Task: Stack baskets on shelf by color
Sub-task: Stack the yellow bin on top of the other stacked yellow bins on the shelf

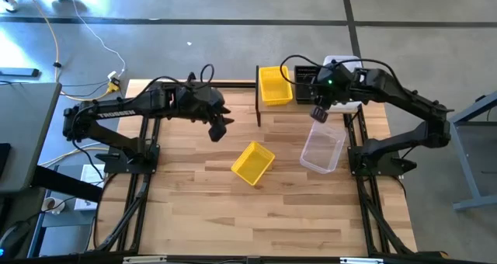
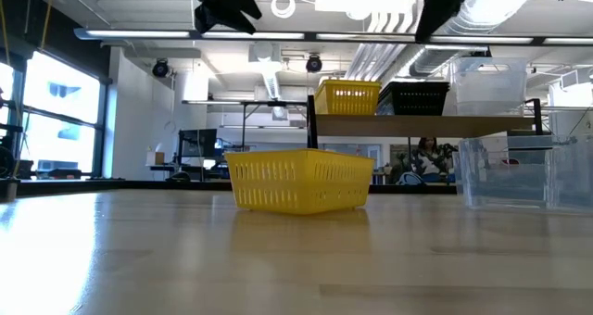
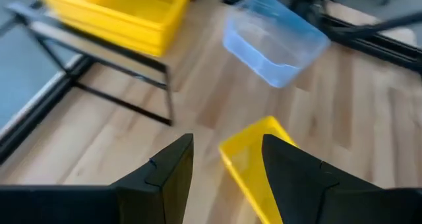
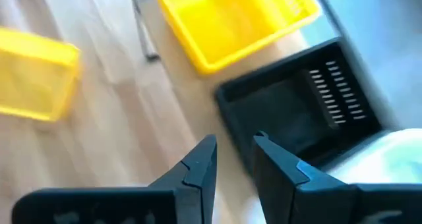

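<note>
Yellow plastic basket (image 1: 253,162), one, loose on the light-wood bench (image 1: 194,210) near its middle, set askew to the edges. Clear translucent basket (image 1: 324,147), one, on the bench toward the right edge, also askew. Shelf (image 1: 268,109) along the far edge carries three groups: yellow basket (image 1: 275,85) at its left end, black mesh basket (image 2: 414,97) in the middle, clear basket (image 2: 489,88) at its right end; how many are nested in each cannot be told. Left gripper (image 1: 218,130), raised above the bench, left of the loose yellow basket, jaws apart, holding nothing. Right gripper (image 1: 319,114), raised just in front of the shelf above the clear basket's far end, jaws apart and empty.
</note>
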Robot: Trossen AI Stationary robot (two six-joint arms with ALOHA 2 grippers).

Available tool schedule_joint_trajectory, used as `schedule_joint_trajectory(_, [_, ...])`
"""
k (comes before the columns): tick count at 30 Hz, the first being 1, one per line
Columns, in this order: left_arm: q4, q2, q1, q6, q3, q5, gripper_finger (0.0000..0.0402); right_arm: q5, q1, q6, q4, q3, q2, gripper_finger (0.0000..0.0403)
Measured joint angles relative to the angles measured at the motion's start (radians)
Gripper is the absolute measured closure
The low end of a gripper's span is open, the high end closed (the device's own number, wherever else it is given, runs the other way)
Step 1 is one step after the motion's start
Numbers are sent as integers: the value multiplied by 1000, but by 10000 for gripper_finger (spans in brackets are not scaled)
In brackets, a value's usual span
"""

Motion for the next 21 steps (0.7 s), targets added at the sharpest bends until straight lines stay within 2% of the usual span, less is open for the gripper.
schedule_joint_trajectory(3, [1,7,-48,53,0,10,231,-19,42,122,4,2,0,320])
schedule_joint_trajectory(10, [-8,39,-166,252,-1,29,231,23,150,352,19,2,0,320])
schedule_joint_trajectory(16, [-33,85,-244,451,-1,30,231,41,211,468,19,2,1,320])
schedule_joint_trajectory(21, [-35,137,-281,508,0,32,231,42,248,535,22,2,1,320])
